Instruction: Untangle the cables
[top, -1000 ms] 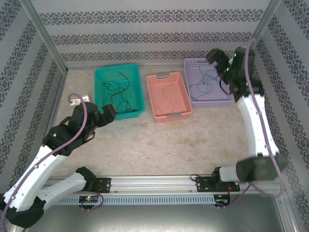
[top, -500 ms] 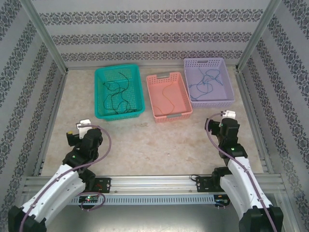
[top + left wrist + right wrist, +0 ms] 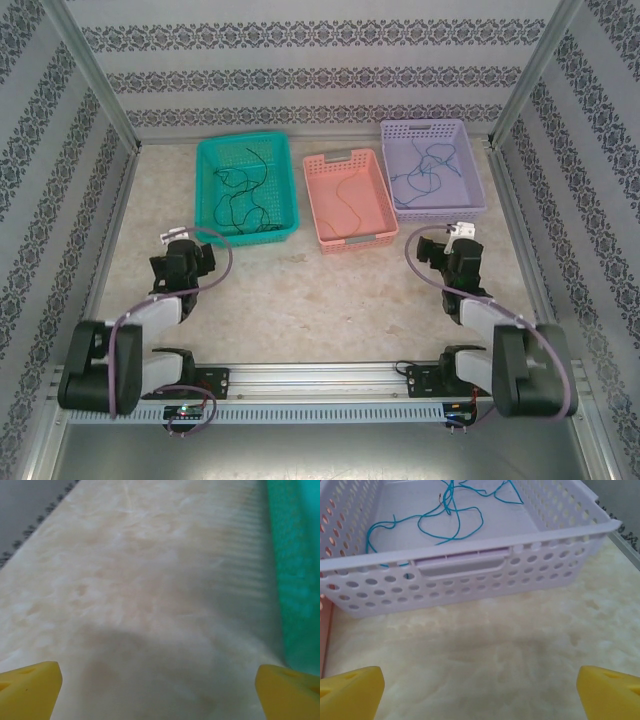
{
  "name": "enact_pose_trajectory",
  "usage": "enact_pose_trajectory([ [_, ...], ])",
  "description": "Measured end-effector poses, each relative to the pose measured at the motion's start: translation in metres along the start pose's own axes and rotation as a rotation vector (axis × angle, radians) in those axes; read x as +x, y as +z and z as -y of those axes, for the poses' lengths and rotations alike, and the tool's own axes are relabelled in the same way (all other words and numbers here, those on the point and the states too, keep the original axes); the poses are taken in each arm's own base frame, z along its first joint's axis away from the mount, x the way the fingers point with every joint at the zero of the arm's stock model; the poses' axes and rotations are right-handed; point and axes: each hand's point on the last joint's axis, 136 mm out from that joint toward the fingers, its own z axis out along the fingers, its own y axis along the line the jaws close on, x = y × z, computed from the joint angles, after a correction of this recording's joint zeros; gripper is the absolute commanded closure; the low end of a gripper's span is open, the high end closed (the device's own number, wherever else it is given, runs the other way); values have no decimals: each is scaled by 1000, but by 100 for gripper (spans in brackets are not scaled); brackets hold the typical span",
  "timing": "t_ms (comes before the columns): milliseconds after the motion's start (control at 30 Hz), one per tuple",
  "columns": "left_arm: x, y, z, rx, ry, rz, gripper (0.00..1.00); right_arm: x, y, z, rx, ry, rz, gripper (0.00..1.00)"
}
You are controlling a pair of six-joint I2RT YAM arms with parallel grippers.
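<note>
Right hand point(image 3: 480, 695), fingers spread and empty, hovers low over the tabletop point(image 3: 485, 640); the blue cable point(image 3: 448, 502) lies straight ahead inside the lilac basket point(image 3: 545, 570). Left hand point(image 3: 190, 255), likewise spread, sits nearest the black cables point(image 3: 245, 195) in the green basket point(image 3: 250, 238).

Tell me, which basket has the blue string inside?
The lilac basket, rightmost of the three: the blue cable lies in it. The green basket and pink basket hold no blue one.
</note>
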Motion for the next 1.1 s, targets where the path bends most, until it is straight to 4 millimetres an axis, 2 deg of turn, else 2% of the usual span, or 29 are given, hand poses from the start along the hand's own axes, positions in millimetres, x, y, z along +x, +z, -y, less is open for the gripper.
enact_pose_trajectory([
  [200,-33,31,24,99,-22,54,0,-19,29,-14,-69,5,47,2],
  [367,-43,33,33,149,-22,102,0,-16,41,-25,-122,-16,54,2],
  [467,-37,28,34,176,-20,165,1,-21,39,-31,-133,-34,85,2],
  [567,-12,35,36,187,3,117,1,-23,38,-40,-127,-68,95,2],
  [600,-10,36,39,200,14,109,1,-24,38,-42,-126,-74,99,2],
  [800,-43,39,55,257,30,173,1,-32,40,-43,-109,-90,117,2],
  [1100,-42,39,56,263,43,172,1,-33,41,-39,-101,-88,116,2],
])
